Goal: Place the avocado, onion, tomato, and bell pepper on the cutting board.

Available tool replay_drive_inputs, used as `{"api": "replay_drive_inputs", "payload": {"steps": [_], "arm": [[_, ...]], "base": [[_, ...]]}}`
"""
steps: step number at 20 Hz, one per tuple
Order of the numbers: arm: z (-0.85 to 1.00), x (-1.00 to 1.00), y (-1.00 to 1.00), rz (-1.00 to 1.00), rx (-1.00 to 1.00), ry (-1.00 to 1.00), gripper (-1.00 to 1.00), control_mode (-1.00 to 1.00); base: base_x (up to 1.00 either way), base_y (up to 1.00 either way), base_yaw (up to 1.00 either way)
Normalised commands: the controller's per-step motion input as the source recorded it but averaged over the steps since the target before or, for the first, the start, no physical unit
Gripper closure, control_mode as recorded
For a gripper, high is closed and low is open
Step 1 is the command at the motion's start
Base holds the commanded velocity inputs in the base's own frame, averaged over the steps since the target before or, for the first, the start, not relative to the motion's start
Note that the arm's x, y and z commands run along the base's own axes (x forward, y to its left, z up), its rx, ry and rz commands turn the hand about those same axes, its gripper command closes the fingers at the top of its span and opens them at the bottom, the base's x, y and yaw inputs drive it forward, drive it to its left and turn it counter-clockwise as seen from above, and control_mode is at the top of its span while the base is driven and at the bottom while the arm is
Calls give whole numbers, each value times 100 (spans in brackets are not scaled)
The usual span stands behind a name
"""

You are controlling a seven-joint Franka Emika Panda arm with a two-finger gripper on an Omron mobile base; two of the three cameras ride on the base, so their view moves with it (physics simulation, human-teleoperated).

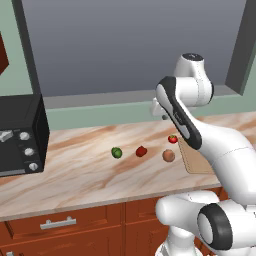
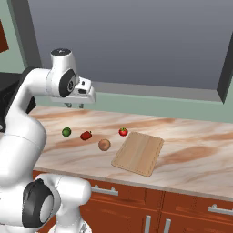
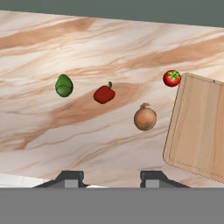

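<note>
Arm raised, pincer [image 3: 112, 177] open, pointing down.

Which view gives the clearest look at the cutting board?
The right base view: the whole cutting board lies unobstructed, bare, all four edges visible. In the left base view the arm covers most of it, leaving a corner. The hand view crops its right side.

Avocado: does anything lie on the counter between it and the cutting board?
Yes. The bell pepper and then the onion lie roughly in line between the avocado and the cutting board. The tomato sits beside the board's edge.
</note>
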Motion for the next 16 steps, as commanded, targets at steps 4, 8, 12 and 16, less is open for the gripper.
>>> {"api": "replay_drive_inputs", "payload": {"steps": [4, 8, 12, 16], "arm": [[-2, -17, 0, 0, 0, 0, -100, -100], [-22, -36, -1, 0, 0, 0, -100, -100], [-31, -28, -2, 0, 0, 1, -100, -100], [-30, 0, -12, 0, 0, 7, -100, -100]], "base": [[0, 0, 0], [0, 0, 0], [0, 0, 0], [0, 0, 0]]}}
